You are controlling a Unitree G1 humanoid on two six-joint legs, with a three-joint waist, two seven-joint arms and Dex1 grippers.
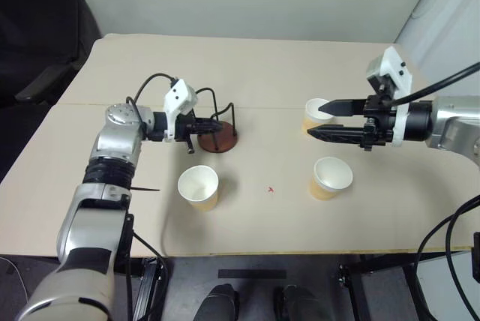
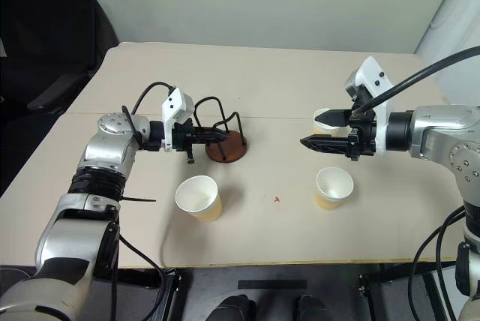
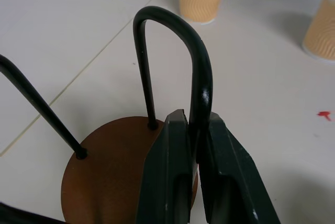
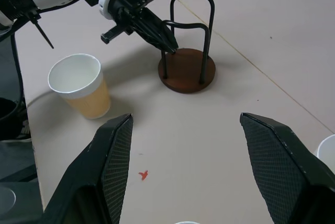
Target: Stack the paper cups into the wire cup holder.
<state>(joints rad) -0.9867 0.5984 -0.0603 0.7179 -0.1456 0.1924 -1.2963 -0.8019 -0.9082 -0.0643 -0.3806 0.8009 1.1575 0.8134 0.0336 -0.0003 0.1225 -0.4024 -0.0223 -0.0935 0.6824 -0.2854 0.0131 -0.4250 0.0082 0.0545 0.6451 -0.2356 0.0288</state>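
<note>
My left pincer is clamped on one upright wire loop of the wire cup holder, the two black fingers pressed against the wire from either side well above the round reddish-brown base. The holder stands upright on the table, left of the table's middle, with no cup in it.

My right pincer hangs above the right part of the table with its fingers apart and nothing between them, pointing toward the left side. Its tips hover in front of the far paper cup, without touching it as far as I can see.

All three paper cups stand upright and separate on the table. The far one is on the right half, about level with the holder. A second cup stands nearer the front edge, just below my right pincer in the head view. The third cup is on the left half, between the holder and the front edge, close to my left forearm.

A small red mark lies on the table between the two front cups. A faint seam runs across the table from left to right, passing behind the holder.
</note>
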